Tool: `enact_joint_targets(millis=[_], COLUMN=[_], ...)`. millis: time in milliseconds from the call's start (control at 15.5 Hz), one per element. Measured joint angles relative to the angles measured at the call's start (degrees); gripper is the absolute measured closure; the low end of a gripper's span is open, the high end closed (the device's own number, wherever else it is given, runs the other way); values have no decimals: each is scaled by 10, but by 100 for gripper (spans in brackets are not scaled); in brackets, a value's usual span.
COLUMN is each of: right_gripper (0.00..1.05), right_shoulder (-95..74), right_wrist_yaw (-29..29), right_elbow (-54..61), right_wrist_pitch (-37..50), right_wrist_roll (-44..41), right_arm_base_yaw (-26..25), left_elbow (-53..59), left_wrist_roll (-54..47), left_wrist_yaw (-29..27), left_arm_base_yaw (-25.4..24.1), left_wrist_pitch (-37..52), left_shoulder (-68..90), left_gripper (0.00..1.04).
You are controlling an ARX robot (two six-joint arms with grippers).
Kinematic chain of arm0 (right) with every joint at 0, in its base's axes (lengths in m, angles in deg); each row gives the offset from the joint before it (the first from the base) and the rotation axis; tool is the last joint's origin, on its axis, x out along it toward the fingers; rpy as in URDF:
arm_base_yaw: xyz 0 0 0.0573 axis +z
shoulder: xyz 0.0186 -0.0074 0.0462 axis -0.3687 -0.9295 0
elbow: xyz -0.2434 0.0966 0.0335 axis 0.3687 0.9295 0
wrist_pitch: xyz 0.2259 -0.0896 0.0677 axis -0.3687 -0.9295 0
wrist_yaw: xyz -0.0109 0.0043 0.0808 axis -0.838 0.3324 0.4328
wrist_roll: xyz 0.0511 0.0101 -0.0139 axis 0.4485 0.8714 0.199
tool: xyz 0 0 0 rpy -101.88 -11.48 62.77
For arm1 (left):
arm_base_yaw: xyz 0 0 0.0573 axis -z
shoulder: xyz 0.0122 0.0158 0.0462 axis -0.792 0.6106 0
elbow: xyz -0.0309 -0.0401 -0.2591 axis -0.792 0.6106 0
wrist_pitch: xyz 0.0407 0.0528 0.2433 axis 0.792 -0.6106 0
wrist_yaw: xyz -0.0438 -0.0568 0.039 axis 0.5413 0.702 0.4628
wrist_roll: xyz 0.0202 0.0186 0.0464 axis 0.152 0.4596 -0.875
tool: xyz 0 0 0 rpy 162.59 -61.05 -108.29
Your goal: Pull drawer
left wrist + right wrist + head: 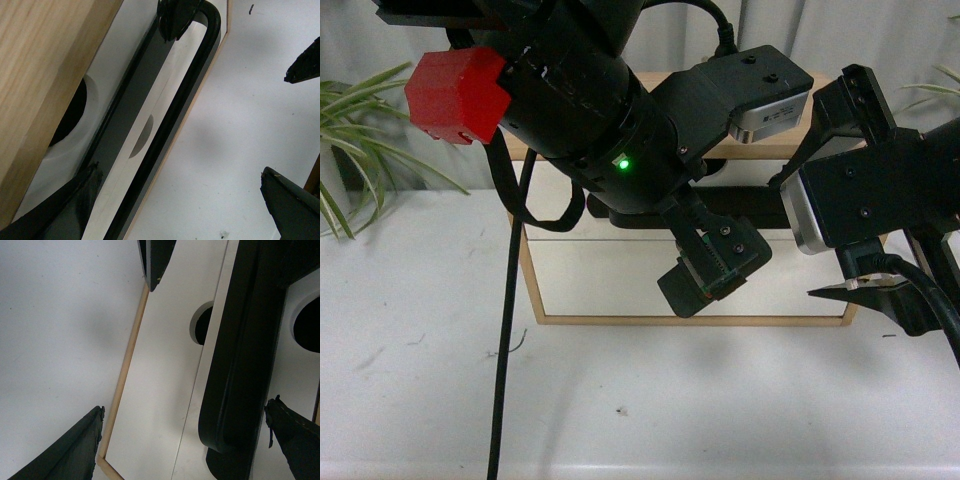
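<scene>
On the white table [420, 330], the wooden cabinet [760, 150] holds the drawer [300, 365] in its upper slot, above a plain white front [620, 280]. From the front, both arms hide most of it; a stretch of the black handle [745, 198] shows. The right wrist view reveals the right gripper [186, 405] spread wide, the handle's end between its fingers. The left wrist view shows the left gripper [180, 170] equally wide around the bar, and the drawer's half-round notch [75, 115]
</scene>
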Motion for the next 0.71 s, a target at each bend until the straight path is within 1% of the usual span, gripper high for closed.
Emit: enact_joint_targets(millis=[388, 517, 711], right_gripper=[6, 6, 6], right_shoulder=[-35, -60, -70], right_wrist_yaw=[-3, -4, -5], right_elbow=[0, 13, 21], right_wrist_pitch=[32, 88, 103], right_wrist_roll=[0, -4, -3], right_arm_base_yaw=[9, 11, 11], left_elbow=[-5, -1, 2], left_wrist_roll=[7, 2, -5], left_wrist_yaw=[0, -7, -12], left_arm_base_yaw=[5, 13, 16], left_wrist_pitch=[13, 41, 50], left_shoulder=[28, 52, 56], left_gripper=[7, 7, 7])
